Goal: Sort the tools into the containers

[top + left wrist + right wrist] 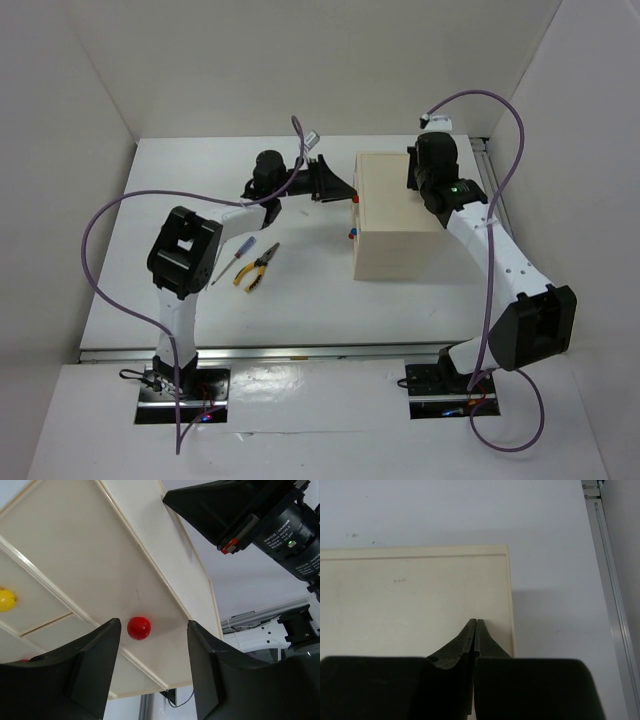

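Red knob [138,628] just ahead of L gripper [154,626]

A robotics lab cell: white tabletop [300,310] boxed by plain white walls [300,60], with two cabled arms [180,250] bolted down at 6 o'clock.

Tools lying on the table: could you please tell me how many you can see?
2: a blue screwdriver and yellow-handled pliers, side by side left of the box. Others may be hidden under the arms.
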Robot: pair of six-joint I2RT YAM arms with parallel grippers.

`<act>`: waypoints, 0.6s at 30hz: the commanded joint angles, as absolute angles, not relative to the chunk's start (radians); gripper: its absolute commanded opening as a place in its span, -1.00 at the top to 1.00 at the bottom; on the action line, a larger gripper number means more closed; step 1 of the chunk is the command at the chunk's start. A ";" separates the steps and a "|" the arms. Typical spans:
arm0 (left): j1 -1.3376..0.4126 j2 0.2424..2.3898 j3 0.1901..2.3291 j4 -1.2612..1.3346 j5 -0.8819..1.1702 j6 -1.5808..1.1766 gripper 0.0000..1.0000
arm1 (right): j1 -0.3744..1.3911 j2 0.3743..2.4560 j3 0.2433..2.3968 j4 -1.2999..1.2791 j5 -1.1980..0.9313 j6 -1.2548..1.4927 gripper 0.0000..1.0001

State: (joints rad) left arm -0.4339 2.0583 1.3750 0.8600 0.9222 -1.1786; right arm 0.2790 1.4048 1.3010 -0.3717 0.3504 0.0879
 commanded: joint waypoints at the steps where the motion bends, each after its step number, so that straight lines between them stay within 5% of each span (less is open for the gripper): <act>1: -0.451 2.077 1.407 0.851 0.931 -1.127 -0.32 | 0.288 1.361 1.295 -0.391 0.347 0.098 1.00; 6: -0.451 2.124 1.433 0.848 0.931 -1.152 0.07 | 0.288 1.361 1.305 -0.403 0.347 0.098 1.00; 13: -0.451 2.134 1.442 0.893 0.931 -1.187 0.07 | 0.288 1.351 1.324 -0.413 0.347 0.098 1.00; 16: -0.460 2.134 1.442 0.893 0.931 -1.187 0.48 | 0.288 1.351 1.324 -0.413 0.347 0.098 1.00; 18: -0.460 2.134 1.430 0.903 0.931 -1.200 0.96 | 0.288 1.351 1.324 -0.413 0.356 0.098 1.00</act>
State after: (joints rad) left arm -0.4507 2.1147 1.4101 0.8436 0.9482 -1.2072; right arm 0.2817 1.3899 1.3014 -0.4004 0.3443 0.0883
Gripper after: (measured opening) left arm 0.139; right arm 0.009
